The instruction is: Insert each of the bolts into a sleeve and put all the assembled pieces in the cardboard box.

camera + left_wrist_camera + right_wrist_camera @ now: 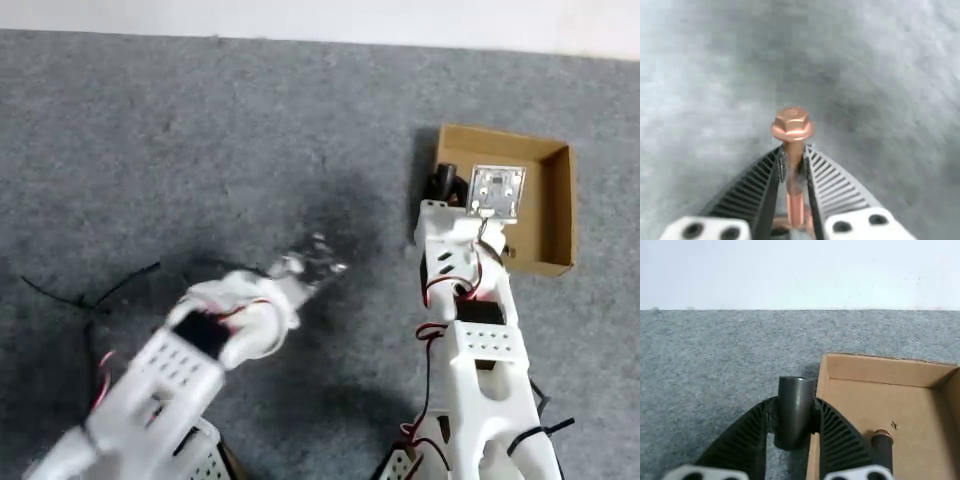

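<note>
Copper bolt [792, 125]: its lower shank is cut off between the fingers of the left gripper [794, 167], which are clamped on it. The hex head pokes out over the grey carpet [890, 75]. In the high view the bolt is hard to make out. The right gripper [795, 422] pinches a dark sleeve [795, 405], its lower end in view, right at the cardboard box [880, 371] side wall. An assembled piece [882, 447] sits inside, partly behind a finger. The left arm angles toward mid-table, and the right arm points straight ahead at the box
</note>
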{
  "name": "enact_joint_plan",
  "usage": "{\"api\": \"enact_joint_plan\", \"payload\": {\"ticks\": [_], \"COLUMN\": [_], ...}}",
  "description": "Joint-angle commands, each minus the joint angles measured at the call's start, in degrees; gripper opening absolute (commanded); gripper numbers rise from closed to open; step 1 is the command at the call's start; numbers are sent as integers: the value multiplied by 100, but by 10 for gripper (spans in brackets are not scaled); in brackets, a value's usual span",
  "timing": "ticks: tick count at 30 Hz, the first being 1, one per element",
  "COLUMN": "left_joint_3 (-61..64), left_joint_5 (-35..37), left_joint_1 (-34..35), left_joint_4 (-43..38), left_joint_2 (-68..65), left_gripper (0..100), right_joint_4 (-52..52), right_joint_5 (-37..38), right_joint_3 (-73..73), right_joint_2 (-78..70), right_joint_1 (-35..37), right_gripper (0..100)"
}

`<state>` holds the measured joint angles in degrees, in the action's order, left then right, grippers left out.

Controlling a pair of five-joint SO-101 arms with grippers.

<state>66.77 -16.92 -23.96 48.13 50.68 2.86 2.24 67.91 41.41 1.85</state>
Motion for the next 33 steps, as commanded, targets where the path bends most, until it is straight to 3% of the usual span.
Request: {"api": "enact_joint_plan", "payload": {"ticks": [1, 6, 11, 14, 19, 27, 30, 33], "left_joint_3": [769, 1446, 2009, 2176, 2079, 2141, 2132, 2123], "left_joint_5": [334, 343, 475, 1284, 2532, 3991, 4870, 5178], "left_joint_1": [593, 1103, 1578, 1947, 2571, 2589, 2589, 2589], "left_joint_4": [-668, -879, -879, -897, -1204, -1846, -1969, -2075], "left_joint_2": [1877, 3451, 4945, 5543, 5270, 5270, 5270, 5270], "left_gripper": [10, 10, 10, 10, 11, 11, 11, 11], "right_joint_4": [207, 207, 207, 207, 303, 1648, 1851, 1903], "right_joint_5": [-26, 18, 519, 510, 501, 536, 545, 545], "right_joint_3": [-48, 66, 154, 163, 338, 1156, 1235, 1235], "right_joint_2": [189, 198, 198, 198, 259, 259, 259, 251], "right_joint_1": [31, 391, 708, 804, 892, 1525, 1569, 1763], "right_gripper": [5, 5, 5, 5, 5, 5, 5, 6]}}
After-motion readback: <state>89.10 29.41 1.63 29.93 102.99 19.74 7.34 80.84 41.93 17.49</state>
